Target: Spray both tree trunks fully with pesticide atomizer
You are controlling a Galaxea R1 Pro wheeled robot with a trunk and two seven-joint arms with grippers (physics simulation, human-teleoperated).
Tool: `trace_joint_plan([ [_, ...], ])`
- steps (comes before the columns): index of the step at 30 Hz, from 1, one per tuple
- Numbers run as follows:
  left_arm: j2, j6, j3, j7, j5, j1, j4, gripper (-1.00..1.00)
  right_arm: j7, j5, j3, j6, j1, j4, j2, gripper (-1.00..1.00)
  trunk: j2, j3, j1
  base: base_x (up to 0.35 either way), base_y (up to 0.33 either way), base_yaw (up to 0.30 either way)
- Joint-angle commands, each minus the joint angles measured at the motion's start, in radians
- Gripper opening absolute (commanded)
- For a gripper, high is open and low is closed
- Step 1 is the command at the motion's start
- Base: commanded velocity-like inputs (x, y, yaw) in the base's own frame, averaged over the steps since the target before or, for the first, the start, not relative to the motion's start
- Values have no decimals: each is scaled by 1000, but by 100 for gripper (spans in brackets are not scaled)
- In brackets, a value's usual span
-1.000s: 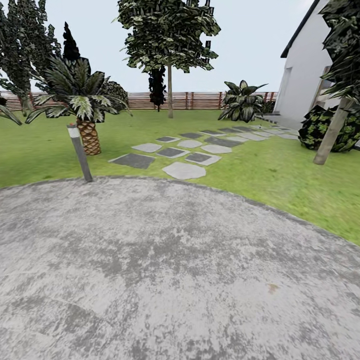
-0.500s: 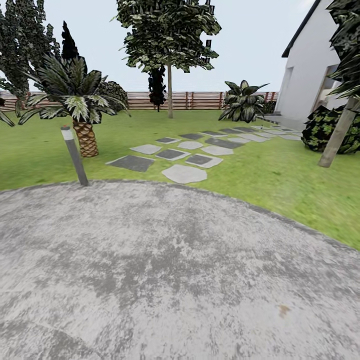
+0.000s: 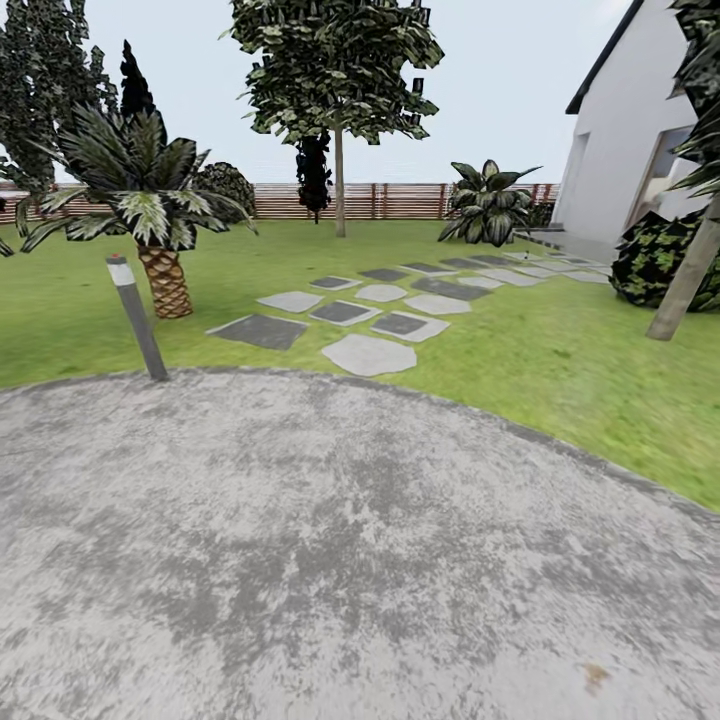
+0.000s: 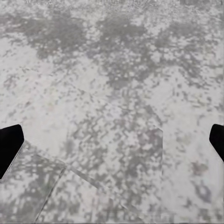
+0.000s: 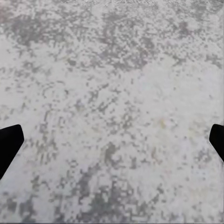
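On the round paved patch at the garden's edge, robot in transit, both hands empty

From the head view, grey paving [image 3: 330, 560] spreads underfoot, with lawn [image 3: 560, 350] beyond, stepping stones [image 3: 370, 354] leading off ahead, a short bollard lamp [image 3: 137, 317] and a scaly palm [image 3: 160, 270] to the left, a slatted fence [image 3: 400, 200] at the back; one bare-trunked tree [image 3: 339, 180] stands far ahead by the fence and another trunk [image 3: 688, 280] leans at the right edge near the house [image 3: 620, 150]; no atomizer shows, so which way it lies from either hand, its long axis, and which arm is nearer cannot be told. Left wrist view: the left hand [image 4: 112, 144] hangs over paving, fingertips [image 4: 9, 142] spread wide, nothing between. Right wrist view: the right hand [image 5: 112, 144] likewise wide open and empty over paving
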Motion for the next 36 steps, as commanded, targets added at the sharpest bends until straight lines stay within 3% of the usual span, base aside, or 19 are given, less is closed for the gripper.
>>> trace_joint_plan([
  [1, 0, -1, 7, -10, 7, -1, 1, 100, 0, 2, 0, -3, 0, 0, 0, 100, 0, -1, 0, 340, 0, 0],
  [22, 0, -1, 7, -10, 7, 0, 1, 100, -1, 3, -1, -2, 0, 3, 1, 100, 0, -1, 0, 340, 0, 0],
  [36, 0, -1, 7, -10, 7, -1, 1, 100, -1, 3, 0, -2, 0, 3, 1, 100, 0, -1, 0, 340, 0, -83],
])
